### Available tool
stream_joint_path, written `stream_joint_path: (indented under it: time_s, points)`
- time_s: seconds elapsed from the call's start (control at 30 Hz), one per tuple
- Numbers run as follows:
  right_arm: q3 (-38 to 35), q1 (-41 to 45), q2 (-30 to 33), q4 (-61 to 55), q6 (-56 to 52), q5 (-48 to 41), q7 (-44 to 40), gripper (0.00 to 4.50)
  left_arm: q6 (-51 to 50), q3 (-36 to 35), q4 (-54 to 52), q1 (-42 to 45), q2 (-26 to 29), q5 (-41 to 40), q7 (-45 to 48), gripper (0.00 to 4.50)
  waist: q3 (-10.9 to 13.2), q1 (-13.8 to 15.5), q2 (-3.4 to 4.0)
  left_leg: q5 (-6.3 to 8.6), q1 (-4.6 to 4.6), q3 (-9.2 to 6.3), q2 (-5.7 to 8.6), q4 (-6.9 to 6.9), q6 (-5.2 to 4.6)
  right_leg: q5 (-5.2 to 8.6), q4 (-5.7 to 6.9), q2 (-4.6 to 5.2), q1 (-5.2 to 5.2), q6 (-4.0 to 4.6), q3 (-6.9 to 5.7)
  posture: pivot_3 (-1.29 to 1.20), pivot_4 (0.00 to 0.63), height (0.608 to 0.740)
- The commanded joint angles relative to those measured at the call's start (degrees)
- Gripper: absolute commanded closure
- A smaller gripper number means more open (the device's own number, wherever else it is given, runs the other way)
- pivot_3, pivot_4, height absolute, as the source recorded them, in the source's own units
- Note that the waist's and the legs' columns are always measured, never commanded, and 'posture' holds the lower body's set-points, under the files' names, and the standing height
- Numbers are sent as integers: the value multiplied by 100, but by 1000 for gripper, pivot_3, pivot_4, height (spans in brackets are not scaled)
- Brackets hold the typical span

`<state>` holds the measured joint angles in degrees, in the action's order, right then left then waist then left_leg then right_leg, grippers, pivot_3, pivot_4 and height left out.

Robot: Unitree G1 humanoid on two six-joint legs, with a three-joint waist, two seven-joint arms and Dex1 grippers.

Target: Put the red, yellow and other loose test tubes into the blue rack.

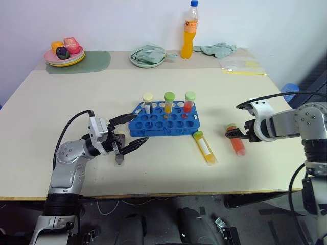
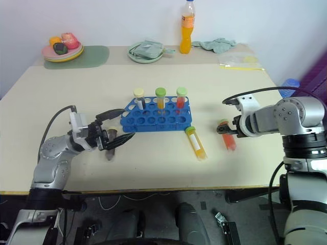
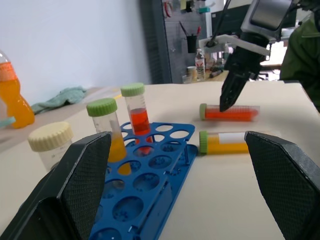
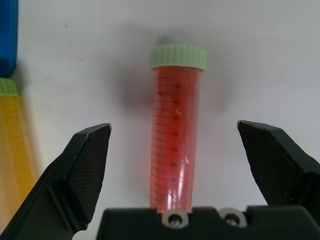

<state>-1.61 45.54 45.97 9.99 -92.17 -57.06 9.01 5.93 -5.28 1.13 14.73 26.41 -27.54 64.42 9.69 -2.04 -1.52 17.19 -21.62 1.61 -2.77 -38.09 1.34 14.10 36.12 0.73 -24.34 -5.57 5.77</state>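
Blue rack (image 1: 162, 121) sits mid-table w/ three capped tubes standing upright in its back row: a cream-capped tube (image 1: 147, 102) w/ dark content, a green-capped yellow tube (image 1: 169, 102), and a green-capped red tube (image 1: 189, 101). Front holes of rack are open.

Two loose tubes lie flat on the table (image 1: 76, 97), right of the rack. Loose yellow tube (image 1: 204, 147) lies just off the rack's front-right corner, green cap toward the rack, body running toward the table's near edge. Loose red tube (image 1: 236, 144) lies further right, apart from the yellow one, roughly parallel to it.

Right gripper (image 4: 186, 172) points down over the loose red tube, fingers spread wide; in the right wrist view the tube lies lengthwise between the two black fingers (image 4: 84, 172), touching neither, green cap away from the wrist. Released, nothing grasped.

Left gripper (image 1: 132, 131) sits raised just left of the rack's front-left corner, pointing toward it, jaws wide apart, empty. A dark tube-like item (image 1: 119, 150) lies on the table just under/beside it; can't tell what's in it.

Far edge of table: plate of toy fruit (image 1: 65, 52) on a green mat (image 1: 87, 60), orange drink bottle (image 1: 189, 30), grey-green cloths (image 1: 217, 49), a dish w/ cloth (image 1: 148, 55).
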Motion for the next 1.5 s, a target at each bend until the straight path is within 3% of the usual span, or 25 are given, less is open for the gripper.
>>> stream_joint_path:
  time_s: [0.03, 0.2, 0.43, 0.53, 0.73, 0.93, 1.0, 1.1, 1.23, 1.37, 1.5]
  points:
    - [-370, 41, -157, 8, -33, -309, 714, 0, 16, -61, -271, -61, 56, -72, -61, 121, 0, -23, 0, 0, -2, -1, 0, 0, 0, 0, -1, 0, 0, 0, 0, 0, 150, 740]
    - [-548, -11, -525, 27, -33, -461, 1372, 0, -19, -70, -351, -106, 79, -80, -124, 121, 0, -56, 1, 0, -1, -3, 0, 1, 0, 0, -1, -1, 0, 0, 0, 0, 150, 740]
    - [-459, -186, -561, -40, -33, -503, 1538, 0, -33, -82, -435, -179, 80, -90, -204, 121, 0, -53, 1, 1, -2, -2, -1, 2, -2, 1, -2, -1, 0, 0, 0, 0, 150, 740]
    - [-357, -202, -550, -37, -33, -494, 1477, 825, -30, -71, -462, -200, 82, -89, -227, 0, 0, -56, 1, 1, -1, -2, -1, 2, -2, 1, -2, -1, 0, 0, 0, 0, 150, 740]
    - [-241, -207, -504, -47, -33, -292, 1277, 3669, 5, -80, -448, -241, 97, -84, -238, 0, 0, -60, 0, 2, 0, -3, -1, 3, -3, 4, -2, -2, 0, 6, 0, 0, 150, 740]
    - [-221, -16, -323, -281, -33, -109, 722, 3735, 38, -106, -382, -238, 115, -87, -214, 0, 0, -58, 1, 2, -1, -2, -1, 3, -3, 9, -3, -2, 0, 14, 0, 0, 150, 740]
    - [-142, 44, -91, -804, 116, -11, 93, 3735, 69, -130, -342, -230, 138, -79, -194, 0, 1, -56, 3, 2, -1, -2, -1, 4, -4, 9, -3, -2, 0, 14, 0, 0, 150, 740]
    - [447, -76, 591, -1967, 1459, 720, -1144, 3735, 85, -184, -285, -223, 178, -112, -149, 0, 6, -56, 12, 3, -7, -2, -2, 5, -5, 9, -4, 0, -9, 13, 0, 0, 150, 740]
    - [-348, -852, 118, -3083, 3241, 994, -1905, 3735, 135, -256, -145, -171, 261, -120, -70, 0, -9, -61, -13, 10, -6, -5, -8, 8, -17, 3, -7, -9, -10, -1, -3, 0, 150, 740]
    - [-373, -1673, -350, -3762, 4481, 1565, -2304, 3735, 134, -288, -38, -55, 305, -139, -22, 0, -10, -33, -15, 13, -6, -7, -7, 8, -23, 3, -7, -6, -6, -5, -6, 0, 150, 740]
    - [-385, -2381, -1758, -3941, 5752, 1857, -2088, 3735, 106, -308, 56, 103, 337, -147, -16, 0, -17, -44, -26, 13, -8, -6, -5, 1, -23, 3, -4, -6, -6, -3, -4, 0, 150, 740]
